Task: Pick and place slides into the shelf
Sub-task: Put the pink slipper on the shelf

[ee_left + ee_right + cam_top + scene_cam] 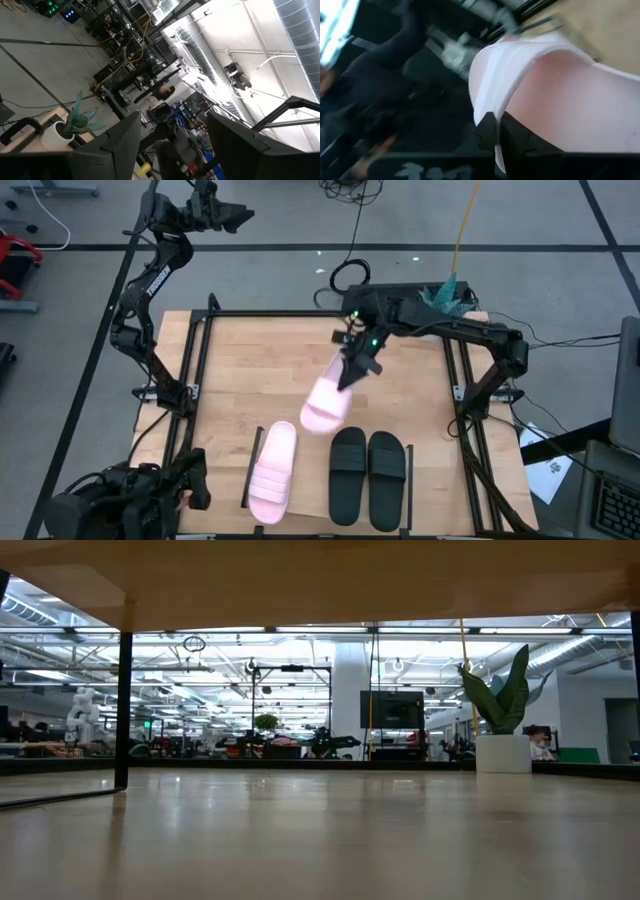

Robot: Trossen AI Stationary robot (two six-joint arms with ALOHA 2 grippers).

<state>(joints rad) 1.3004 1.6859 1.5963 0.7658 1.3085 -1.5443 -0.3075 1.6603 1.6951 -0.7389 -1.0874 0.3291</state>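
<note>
Slides are being put away on a low wooden shelf [300, 505] at the near edge of the table [260, 360], seen from above. Three of the four already rest there: one pale pink slide [273, 472] on the left, and a black pair [368, 477] side by side to its right, all with their long axes running near to far. A gap on the shelf shows between the pink slide and the black pair.

The second pink slide [325, 405] hangs in the air above the middle of the table, just far of that gap and a little to its right. Its long axis is tilted, slanting from near-left to far-right. The right gripper [356, 367] has its fingers clamped tight on the strap edge of this slide; the right wrist view shows the two dark fingers [512, 137] pinching the pale edge.

The open slot lies near and slightly left of the held slide, so the right arm is plainly the nearer one.

The left gripper [190, 480] waits off the table's far-left corner, fingers spread apart and empty.
</note>
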